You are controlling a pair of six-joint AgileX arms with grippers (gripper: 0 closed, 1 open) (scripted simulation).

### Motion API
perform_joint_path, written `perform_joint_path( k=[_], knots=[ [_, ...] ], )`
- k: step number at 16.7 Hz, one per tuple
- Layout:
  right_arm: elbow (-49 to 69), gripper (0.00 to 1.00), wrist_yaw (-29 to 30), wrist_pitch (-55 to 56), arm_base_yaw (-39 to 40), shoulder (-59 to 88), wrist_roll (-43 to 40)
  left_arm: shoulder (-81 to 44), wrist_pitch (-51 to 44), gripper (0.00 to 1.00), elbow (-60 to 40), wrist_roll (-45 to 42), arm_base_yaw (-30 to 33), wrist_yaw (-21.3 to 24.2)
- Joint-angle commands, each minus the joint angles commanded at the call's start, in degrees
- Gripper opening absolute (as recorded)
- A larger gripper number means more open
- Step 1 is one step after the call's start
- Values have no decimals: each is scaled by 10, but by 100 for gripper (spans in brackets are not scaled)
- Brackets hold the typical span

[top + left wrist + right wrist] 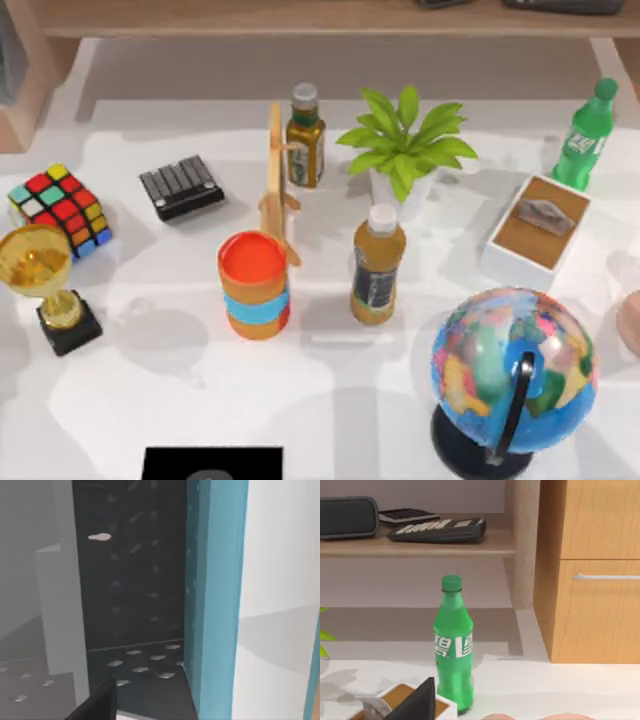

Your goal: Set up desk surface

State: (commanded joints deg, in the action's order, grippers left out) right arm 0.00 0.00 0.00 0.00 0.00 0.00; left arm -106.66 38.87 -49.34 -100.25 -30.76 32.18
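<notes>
The desk surface [330, 400] is a broad white tabletop crowded with objects. In the middle stand an orange cup with a blue band [254, 285] and a tea bottle with a white cap [378, 265]. A dark corner of my right gripper [417, 704] shows low in the right wrist view, close to a green soda bottle [452, 645] and a tissue box [407, 697] at the desk's right rear. My left gripper [95, 707] shows as a dark corner before a speckled dark panel [132, 580] with a teal edge [215, 600].
On the left are a colour cube [60, 208], a gold trophy [45, 285] and a black keypad [181, 186]. A wooden stand [278, 185], a dark bottle [305, 135] and a plant [405, 145] stand at the back. A globe [513, 375] fills the front right. A wooden shelf board [300, 15] runs behind.
</notes>
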Motion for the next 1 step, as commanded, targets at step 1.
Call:
perform_joint_path(
  k=[1],
  knots=[
    [0,100,0,0,0,0,0,1,0,100,3,-1,-1,1]
  ],
)
